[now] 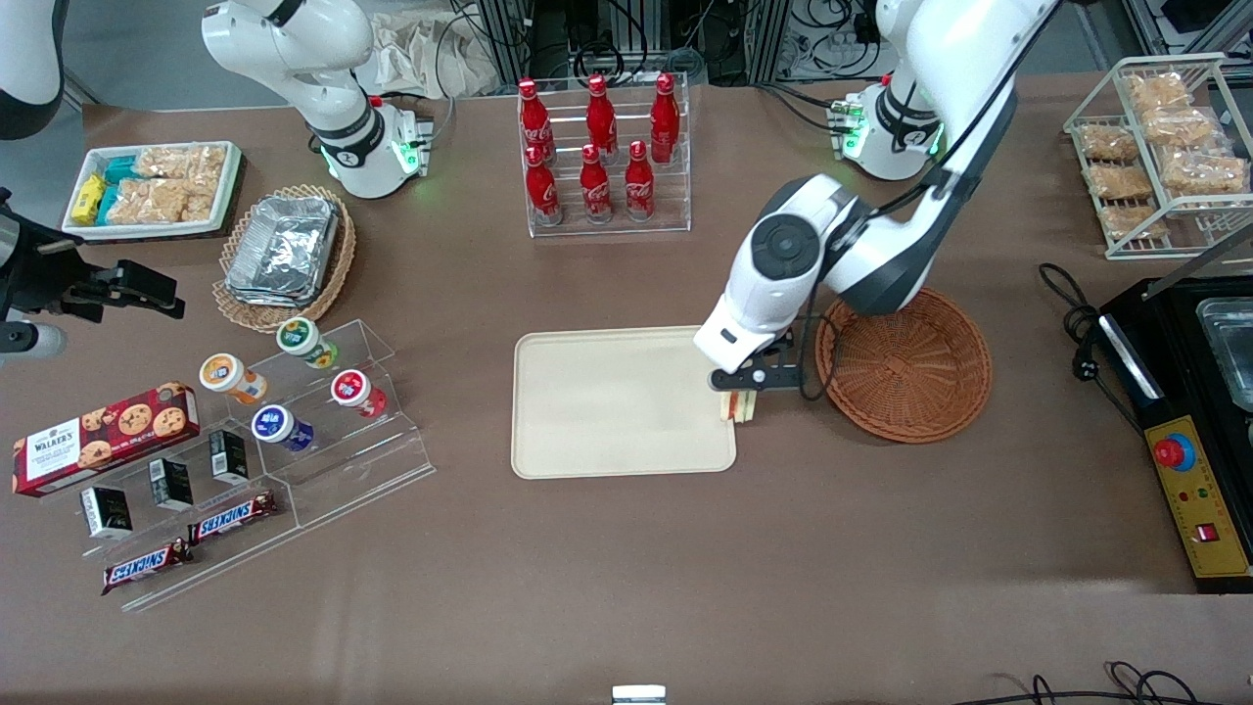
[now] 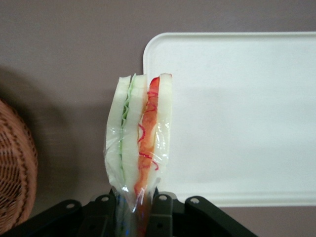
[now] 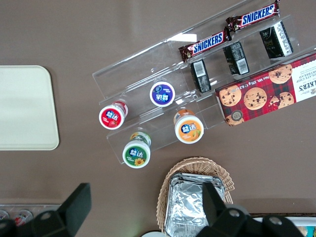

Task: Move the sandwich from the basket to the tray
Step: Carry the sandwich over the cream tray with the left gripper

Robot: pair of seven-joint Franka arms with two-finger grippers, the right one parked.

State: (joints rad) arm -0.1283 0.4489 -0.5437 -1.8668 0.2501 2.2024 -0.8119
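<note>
The gripper (image 1: 741, 394) pinches the wrapped sandwich (image 2: 140, 133) between its fingers (image 2: 160, 215), over the tray's (image 1: 612, 460) edge nearest the wicker basket (image 1: 905, 367).

**Snacks and drinks around the bench**

On the brown bench (image 1: 626, 548), cola bottles (image 1: 597, 147) stood at twelve o'clock. A foil-container basket (image 1: 284, 255) sat at ten, yogurt cups (image 1: 294, 392) and a cookie box (image 1: 103, 438) at nine.
</note>
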